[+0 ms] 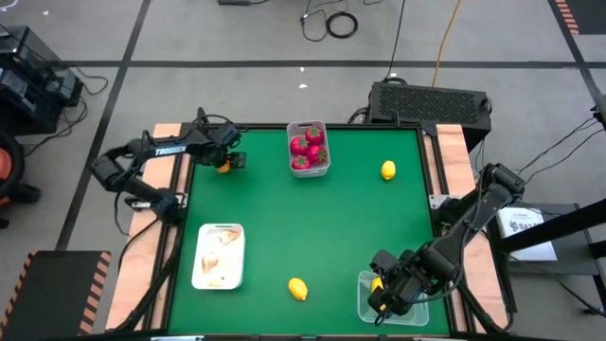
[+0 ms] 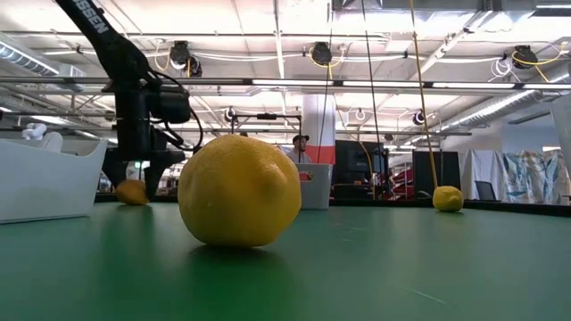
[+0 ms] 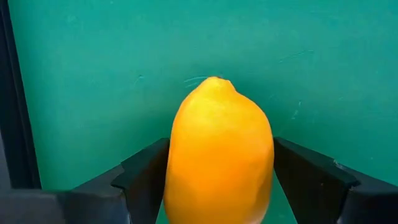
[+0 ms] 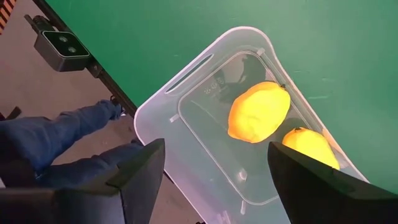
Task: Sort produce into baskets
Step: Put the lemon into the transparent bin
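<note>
Green matting covers the table (image 1: 312,237), which stands on a grey floor strewn with cables; the low view looks into a workshop hall with ceiling strip lights, and a person shows far behind. At the far left corner, the left gripper (image 1: 227,161) has its jaws set either side of a lemon (image 3: 217,155) that rests on the mat; contact cannot be confirmed from the wrist view. At the near right corner, the right gripper (image 1: 386,296) hangs released and empty above the clear tub (image 4: 186,93), which holds two lemons (image 4: 258,112). Red pieces (image 1: 309,149) fill the grey-white bin (image 1: 324,170) at the far edge; garlic bulbs (image 1: 220,256) lie in the white tray (image 1: 237,270) near the left edge. Two lemons remain loose: one by the near edge (image 1: 298,289), one toward the far right (image 1: 388,170). Risk: the left jaws bear on the smooth curved flanks of the lemon, so an off-centre squeeze could squirt it out and send it rolling across the mat. Risk: the tub sits close to the table's corner, and a knock from the right arm could push it off.
</note>
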Robot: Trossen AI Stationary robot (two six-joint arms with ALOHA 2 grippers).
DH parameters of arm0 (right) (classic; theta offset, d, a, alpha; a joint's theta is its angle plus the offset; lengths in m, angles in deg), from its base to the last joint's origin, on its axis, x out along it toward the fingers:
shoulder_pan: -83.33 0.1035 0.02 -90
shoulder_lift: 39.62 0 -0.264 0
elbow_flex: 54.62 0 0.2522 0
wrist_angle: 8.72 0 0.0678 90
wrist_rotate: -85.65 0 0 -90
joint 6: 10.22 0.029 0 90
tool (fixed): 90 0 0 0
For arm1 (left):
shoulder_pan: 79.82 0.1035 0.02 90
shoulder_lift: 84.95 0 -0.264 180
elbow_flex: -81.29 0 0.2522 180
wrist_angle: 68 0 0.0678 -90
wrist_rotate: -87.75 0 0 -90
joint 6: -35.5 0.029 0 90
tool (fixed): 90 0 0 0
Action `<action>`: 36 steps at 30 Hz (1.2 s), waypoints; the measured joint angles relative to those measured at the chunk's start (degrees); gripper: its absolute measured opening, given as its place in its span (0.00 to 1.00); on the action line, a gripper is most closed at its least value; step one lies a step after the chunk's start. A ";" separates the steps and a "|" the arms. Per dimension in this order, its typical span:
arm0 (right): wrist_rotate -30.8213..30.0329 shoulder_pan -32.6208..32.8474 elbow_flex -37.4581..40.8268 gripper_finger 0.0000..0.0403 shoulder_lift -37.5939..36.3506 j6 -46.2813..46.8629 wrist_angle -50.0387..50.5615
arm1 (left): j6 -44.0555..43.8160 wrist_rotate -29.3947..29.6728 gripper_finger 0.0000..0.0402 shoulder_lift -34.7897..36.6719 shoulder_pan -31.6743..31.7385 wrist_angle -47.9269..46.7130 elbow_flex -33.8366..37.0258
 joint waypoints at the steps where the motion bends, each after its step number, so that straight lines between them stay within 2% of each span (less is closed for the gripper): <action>1: 0.00 0.00 0.00 0.68 0.00 0.01 0.01 | 0.44 -0.01 0.70 0.00 0.00 0.02 0.00; 5: 0.00 0.00 0.00 0.68 -0.02 -0.18 -0.01 | 0.93 -0.01 0.69 0.00 -0.01 -0.24 0.00; 11: -0.08 -0.29 0.00 0.68 -0.02 -1.56 0.03 | 1.43 -0.01 0.55 0.00 -0.04 -0.56 -0.01; 14: 0.06 -1.25 0.00 0.68 -0.04 -1.71 -0.10 | 2.32 -0.89 0.53 0.02 -0.07 -0.56 -0.08; 17: 0.35 -2.05 0.00 0.68 -0.66 -3.28 -1.17 | 2.64 -4.56 0.54 0.05 -0.61 -0.63 -0.52; 22: -0.70 -3.04 0.02 0.68 -3.30 -4.51 -1.67 | 2.83 -15.01 0.59 1.65 -4.50 2.11 -2.34; 26: -6.11 -3.54 0.01 0.68 -6.10 -5.08 -1.65 | 1.34 -24.46 0.60 3.35 -10.56 8.63 -4.07; 29: -11.21 -3.54 0.00 0.68 -8.18 -6.18 -1.53 | -2.24 -29.30 0.60 4.41 -17.92 16.19 -5.08; 34: -21.75 -3.56 0.00 0.68 -11.26 -6.35 -1.32 | -4.95 -29.89 0.60 4.47 -32.86 34.20 -6.24; 36: -25.93 -3.92 0.00 0.68 -12.30 -6.35 -1.35 | -4.25 -26.95 0.60 3.37 -38.59 42.32 -6.83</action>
